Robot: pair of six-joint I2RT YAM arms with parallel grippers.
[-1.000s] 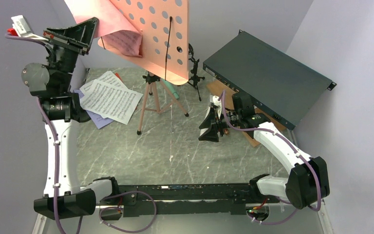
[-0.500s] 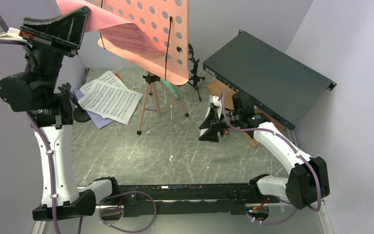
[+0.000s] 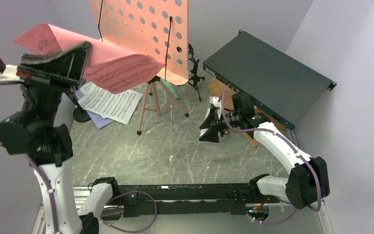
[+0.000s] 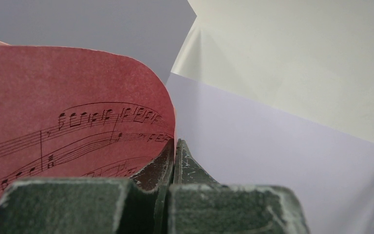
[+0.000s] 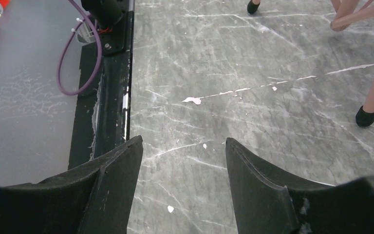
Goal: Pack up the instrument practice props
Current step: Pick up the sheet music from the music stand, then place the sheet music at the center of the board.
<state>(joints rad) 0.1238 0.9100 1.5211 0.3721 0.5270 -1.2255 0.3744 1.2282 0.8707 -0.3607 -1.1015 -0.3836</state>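
Paper in the air: the left end effector point(image 4: 174, 155), jaws pressed shut on one edge of the red page point(image 3: 119, 72), holds the sheet high above the surface point(image 3: 175, 146), just in front of the pink stand point(image 3: 146, 29). Pinched only at its edge, the paper droops and curls freely, and the height seems chosen to carry it clear of the stand's desk and legs. The white pages point(image 3: 111, 101) and a lavender page point(image 3: 99, 120) lie overlapped on the surface left of the stand's legs. That may be the pile this sheet is bound for, though this is only a guess. The right end effector point(image 5: 182, 146) hangs low over bare surface, jaws parted with nothing between them, near the green box point(image 3: 268, 80) and apparently out of the way.
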